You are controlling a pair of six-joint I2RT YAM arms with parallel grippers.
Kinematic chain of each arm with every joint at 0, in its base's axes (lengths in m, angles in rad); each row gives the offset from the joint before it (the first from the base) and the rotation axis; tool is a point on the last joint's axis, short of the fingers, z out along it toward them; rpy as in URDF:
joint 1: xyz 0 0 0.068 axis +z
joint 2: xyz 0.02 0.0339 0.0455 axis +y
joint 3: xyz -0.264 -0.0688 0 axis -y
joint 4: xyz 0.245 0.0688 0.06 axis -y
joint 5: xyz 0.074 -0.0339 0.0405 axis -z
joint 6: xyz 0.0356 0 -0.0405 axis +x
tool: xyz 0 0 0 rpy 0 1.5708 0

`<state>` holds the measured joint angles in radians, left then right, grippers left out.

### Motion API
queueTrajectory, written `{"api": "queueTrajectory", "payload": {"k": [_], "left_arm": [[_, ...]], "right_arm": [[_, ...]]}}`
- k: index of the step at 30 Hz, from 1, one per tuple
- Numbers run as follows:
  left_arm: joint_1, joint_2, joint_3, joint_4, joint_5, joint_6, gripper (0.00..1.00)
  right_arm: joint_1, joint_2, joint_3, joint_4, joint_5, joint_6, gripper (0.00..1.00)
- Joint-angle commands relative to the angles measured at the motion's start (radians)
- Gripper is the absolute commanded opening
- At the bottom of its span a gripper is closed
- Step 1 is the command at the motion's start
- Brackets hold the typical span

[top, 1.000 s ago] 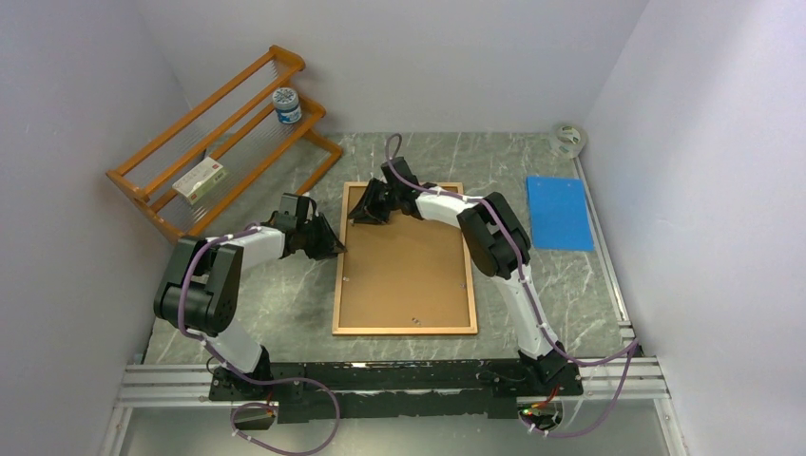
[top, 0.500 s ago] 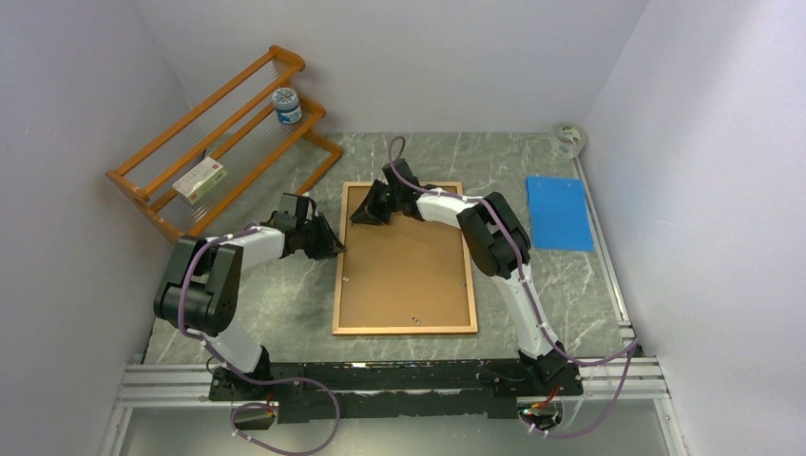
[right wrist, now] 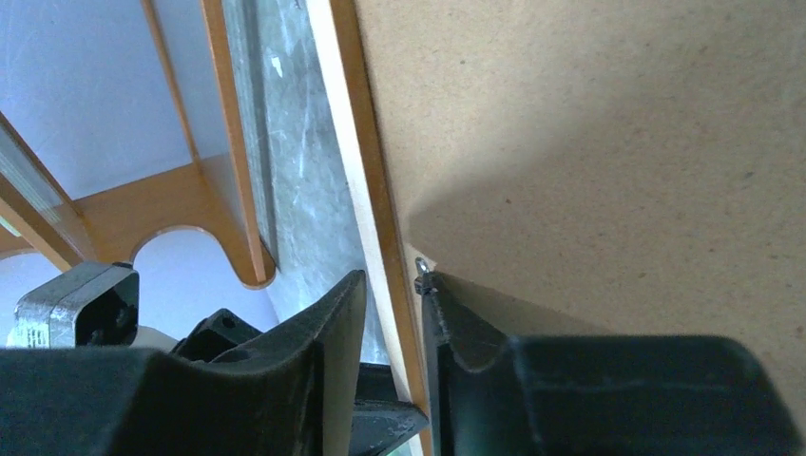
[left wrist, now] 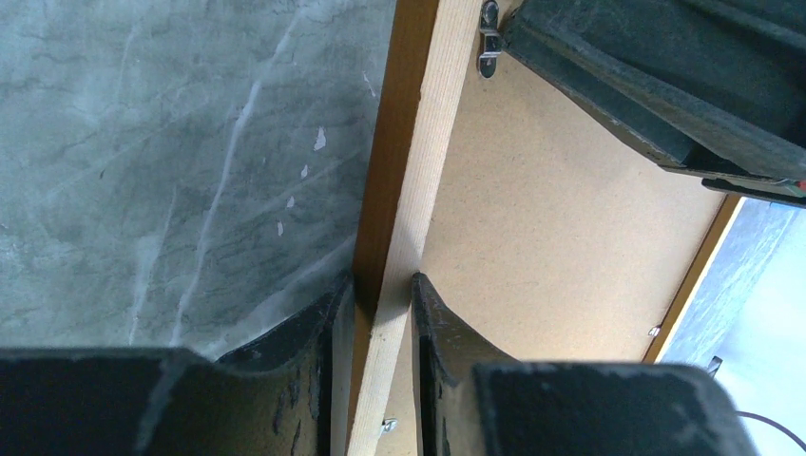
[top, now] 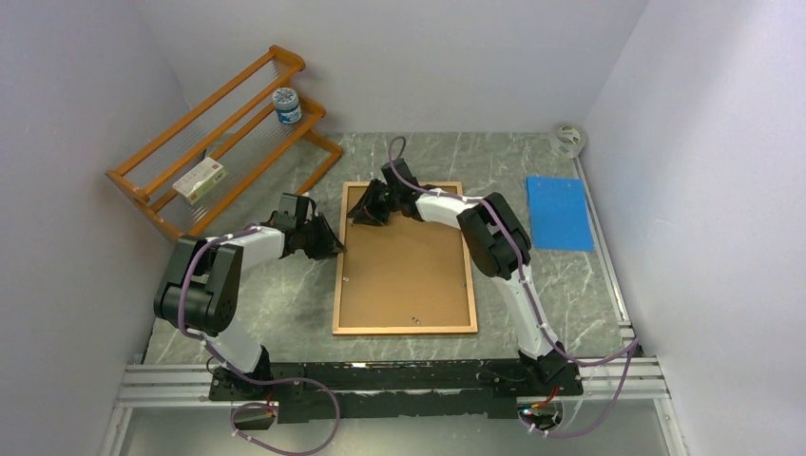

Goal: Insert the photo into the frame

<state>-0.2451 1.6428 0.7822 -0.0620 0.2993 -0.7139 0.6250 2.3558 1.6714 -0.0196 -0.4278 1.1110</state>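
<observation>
1. At the middle of the marbled grey surface [top: 285, 294] the frame [top: 404, 331] lay flat with its back upward: a large upright rectangle with a thin light-brown wooden rail.
2. Its whole inner field was a plain brown backing board [top: 404, 271], matte and finely speckled. A small metal clip [left wrist: 488, 38] sat at the rail's inner edge.
3. The left tool [left wrist: 382, 285] pinched the frame's left rail, one finger outside against the wood and one inside on the board.
4. The right tool [right wrist: 392, 275] straddled the same rail at the far left corner. Its inner finger touched another clip [right wrist: 421, 278] and its outer finger stood just off the wood. It was not gripping.
5. Well left of the frame, an orange wooden rack [top: 223, 142] held a jar [top: 286, 105] and a small box [top: 201, 179].
6. To the right lay a blue sheet [top: 559, 212], with a roll of tape [top: 568, 139] in the far corner.
</observation>
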Motion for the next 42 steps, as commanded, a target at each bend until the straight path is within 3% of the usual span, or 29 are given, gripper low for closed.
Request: {"api": "queueTrajectory", "payload": {"k": [1, 4, 9, 15, 27, 35, 42], "left_arm": [[-0.013, 0.049, -0.017, 0.01, -0.01, 0.011, 0.16], [-0.013, 0.056, -0.014, 0.012, -0.008, 0.008, 0.16], [-0.013, 0.057, -0.015, 0.018, -0.005, 0.007, 0.16], [-0.013, 0.055, -0.015, 0.011, -0.008, 0.01, 0.16], [-0.013, 0.046, -0.032, 0.007, -0.042, 0.023, 0.15], [-0.013, 0.045, -0.036, 0.011, -0.037, 0.022, 0.15], [-0.013, 0.044, -0.04, 0.019, -0.036, 0.02, 0.15]], "right_arm": [[0.056, -0.039, -0.05, -0.069, 0.037, 0.001, 0.35], [0.055, -0.043, -0.047, -0.09, 0.042, -0.01, 0.39], [0.055, -0.036, -0.05, -0.086, 0.031, -0.003, 0.26], [0.055, -0.027, -0.069, -0.031, 0.019, 0.01, 0.22], [0.04, -0.016, -0.086, 0.092, 0.068, -0.001, 0.23], [0.039, -0.089, -0.189, 0.239, 0.083, 0.01, 0.36], [0.039, -0.131, -0.231, 0.177, 0.143, 0.025, 0.31]]}}
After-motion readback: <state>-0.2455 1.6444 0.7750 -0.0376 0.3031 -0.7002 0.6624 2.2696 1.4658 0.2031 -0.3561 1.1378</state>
